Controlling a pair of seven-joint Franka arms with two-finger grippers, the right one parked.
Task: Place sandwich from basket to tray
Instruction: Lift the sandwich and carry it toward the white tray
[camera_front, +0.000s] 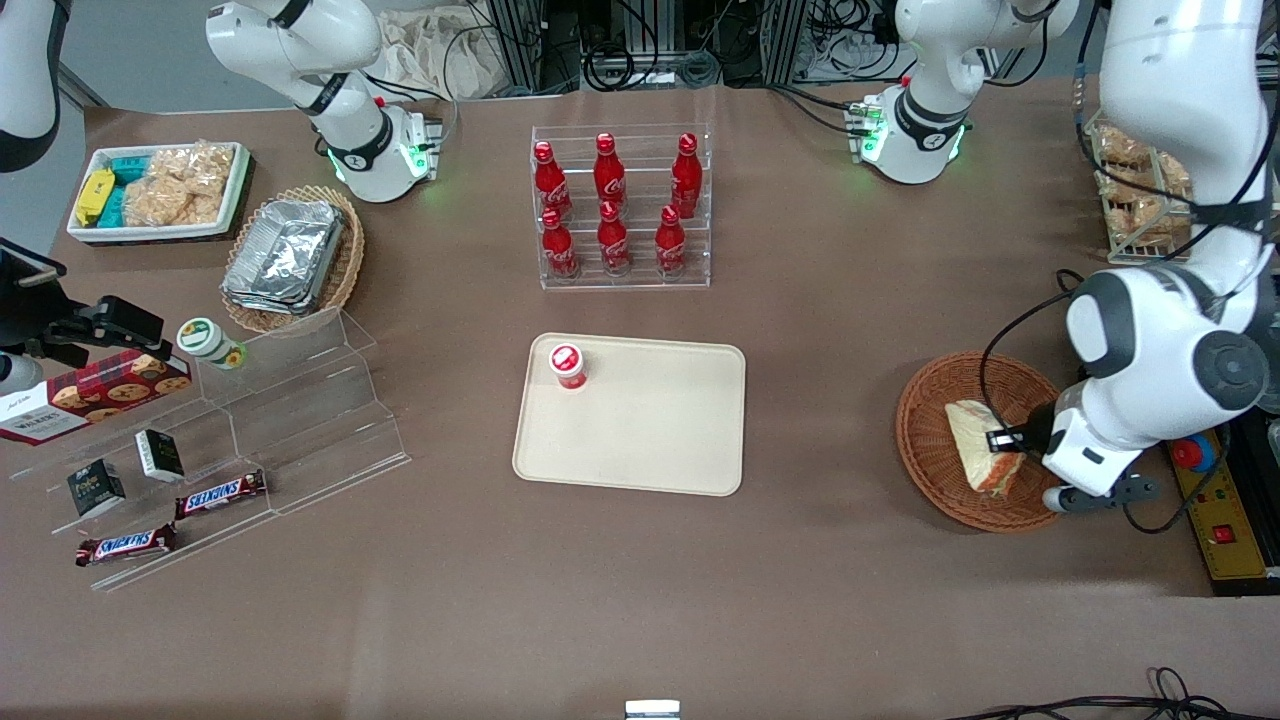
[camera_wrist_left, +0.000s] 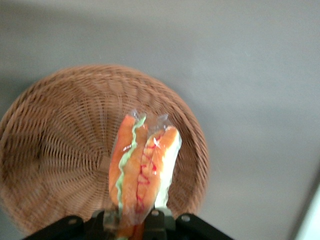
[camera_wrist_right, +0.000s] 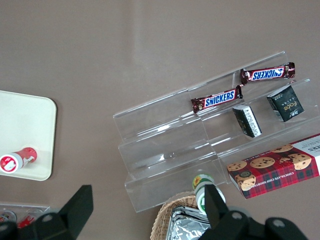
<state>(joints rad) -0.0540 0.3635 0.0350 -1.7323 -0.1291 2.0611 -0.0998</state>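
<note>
The sandwich (camera_front: 975, 445) is a wrapped pale wedge with orange and green filling, over the reddish-brown wicker basket (camera_front: 930, 400) toward the working arm's end of the table. My left gripper (camera_front: 1006, 441) is shut on the sandwich at its wide end. In the left wrist view the sandwich (camera_wrist_left: 142, 165) stands on edge between my fingers (camera_wrist_left: 155, 220), with the basket (camera_wrist_left: 60, 150) below it. I cannot tell whether it still touches the basket. The cream tray (camera_front: 650, 440) lies flat mid-table, well apart from the basket.
A small red-capped bottle (camera_front: 567, 366) stands on the tray's corner. A clear rack of red cola bottles (camera_front: 620, 205) stands farther from the camera than the tray. A stepped acrylic stand (camera_front: 290, 420) with snack bars is toward the parked arm's end.
</note>
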